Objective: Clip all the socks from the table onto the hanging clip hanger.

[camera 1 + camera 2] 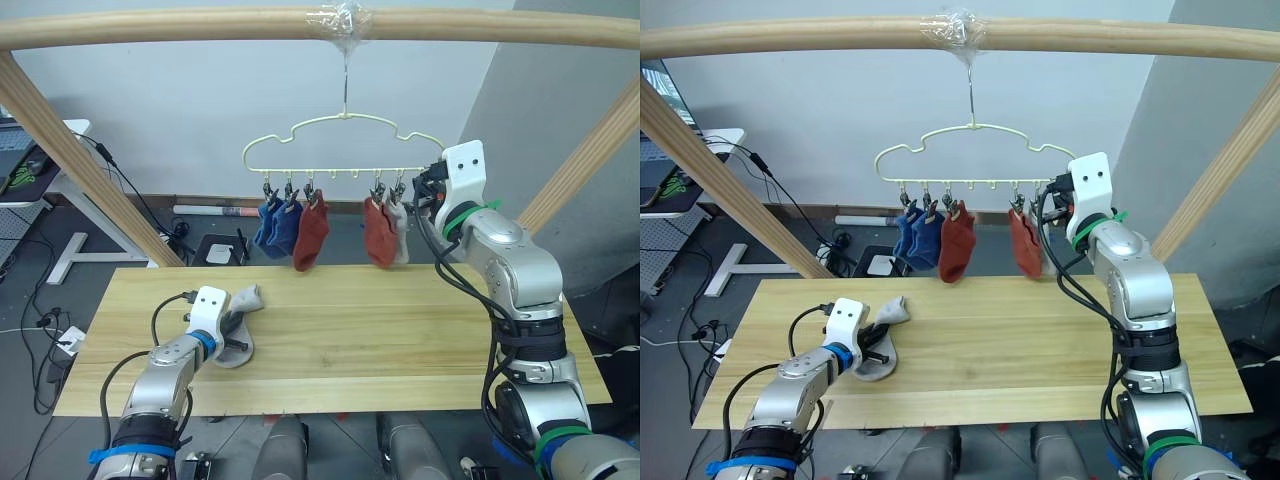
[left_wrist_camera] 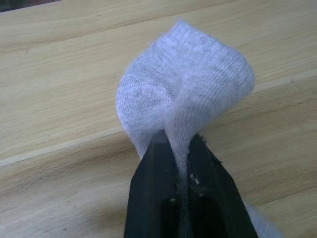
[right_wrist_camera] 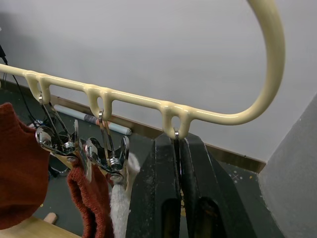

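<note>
Left gripper (image 2: 178, 148) pinches the grey sock (image 1: 238, 325) — lengthwise away from it, apparently — right gripper (image 3: 177, 144) clamps a hanger clip.

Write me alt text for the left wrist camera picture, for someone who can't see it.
The left gripper, its two black fingers shut, pinches a fold of a light grey sock and holds that part bunched up above the table. The table is light yellowish wood with visible grain.
</note>
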Controlling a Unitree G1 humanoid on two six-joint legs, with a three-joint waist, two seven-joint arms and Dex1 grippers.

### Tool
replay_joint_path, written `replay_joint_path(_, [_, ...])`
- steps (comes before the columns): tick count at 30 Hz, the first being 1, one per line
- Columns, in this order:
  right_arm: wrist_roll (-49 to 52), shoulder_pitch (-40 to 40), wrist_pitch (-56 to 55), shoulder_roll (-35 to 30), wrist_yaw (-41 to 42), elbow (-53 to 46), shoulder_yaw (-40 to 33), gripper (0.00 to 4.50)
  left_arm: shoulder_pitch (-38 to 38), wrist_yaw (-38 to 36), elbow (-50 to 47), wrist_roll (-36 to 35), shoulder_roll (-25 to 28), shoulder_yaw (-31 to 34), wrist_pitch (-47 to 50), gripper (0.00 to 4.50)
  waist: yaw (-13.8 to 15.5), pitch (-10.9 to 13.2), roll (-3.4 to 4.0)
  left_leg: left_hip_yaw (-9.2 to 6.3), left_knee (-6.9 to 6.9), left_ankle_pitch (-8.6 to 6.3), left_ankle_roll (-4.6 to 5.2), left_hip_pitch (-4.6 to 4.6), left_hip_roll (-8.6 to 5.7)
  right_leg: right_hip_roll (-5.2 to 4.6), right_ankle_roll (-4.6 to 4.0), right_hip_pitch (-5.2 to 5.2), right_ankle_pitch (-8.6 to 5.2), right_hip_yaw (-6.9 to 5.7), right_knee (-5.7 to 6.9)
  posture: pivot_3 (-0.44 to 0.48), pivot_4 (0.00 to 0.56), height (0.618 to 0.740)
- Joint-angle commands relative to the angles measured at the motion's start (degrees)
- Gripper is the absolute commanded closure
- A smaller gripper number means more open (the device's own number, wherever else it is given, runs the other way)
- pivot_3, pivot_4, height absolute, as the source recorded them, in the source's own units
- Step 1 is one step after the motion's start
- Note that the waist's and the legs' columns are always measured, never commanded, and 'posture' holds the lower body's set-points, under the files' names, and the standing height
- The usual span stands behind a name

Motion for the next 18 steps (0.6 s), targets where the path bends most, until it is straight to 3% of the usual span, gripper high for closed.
replay_joint_path(1, [1.85, -0.76, 3.15, -1.55, 0.19, -0.74, -3.78, 4.50, 0.30, -3.74, -6.30, 0.33, -1.14, -3.74, -3.16, 4.48, 0.11, 0.00, -0.01, 0.00, 0.00, 0.00, 0.00, -0.01, -0.01, -0.02, -0.01, 0.01, 0.00, 0.00, -0.01, 0.048, 0.225, 0.740])
replay_joint_path(7, [8.17, -5.70, 14.95, -2.31, -0.55, 0.40, -11.19, 4.50, -1.91, -9.60, -18.08, -0.88, -3.97, -9.84, -6.65, 4.48, 0.21, 0.01, -0.02, -0.05, 0.00, 0.00, 0.00, -0.09, -0.03, -0.04, -0.25, -0.01, 0.16, -0.05, -0.06, 0.043, 0.218, 0.740])
replay_joint_path(11, [12.89, -11.63, 28.02, 1.04, -4.39, 2.34, -21.22, 4.50, -4.80, -11.73, -23.15, -1.38, -6.93, -13.20, -8.08, 4.48, 0.00, 0.00, -0.01, -0.04, 0.00, 0.00, 0.00, -0.10, -0.03, -0.04, -0.26, -0.01, 0.16, -0.04, -0.06, 0.043, 0.218, 0.740])
replay_joint_path(16, [14.43, -17.73, 41.32, 3.38, -6.86, 4.24, -29.52, 4.50, -13.09, -9.19, -22.22, 2.14, -13.08, -17.90, -8.93, 4.48, 0.51, 0.01, -0.01, -0.07, 0.03, 0.00, 0.01, -0.14, -0.07, -0.05, -0.27, 0.00, 0.17, -0.07, -0.05, 0.043, 0.218, 0.740])
replay_joint_path(18, [14.51, -18.67, 43.28, 3.50, -7.04, 4.25, -30.35, 4.50, -15.58, -8.37, -20.46, 2.79, -15.29, -18.66, -9.55, 4.48, 0.46, 0.00, 0.00, -0.07, 0.06, 0.00, 0.01, -0.14, -0.08, -0.05, -0.26, 0.02, 0.18, -0.07, -0.07, 0.000, 0.207, 0.740])
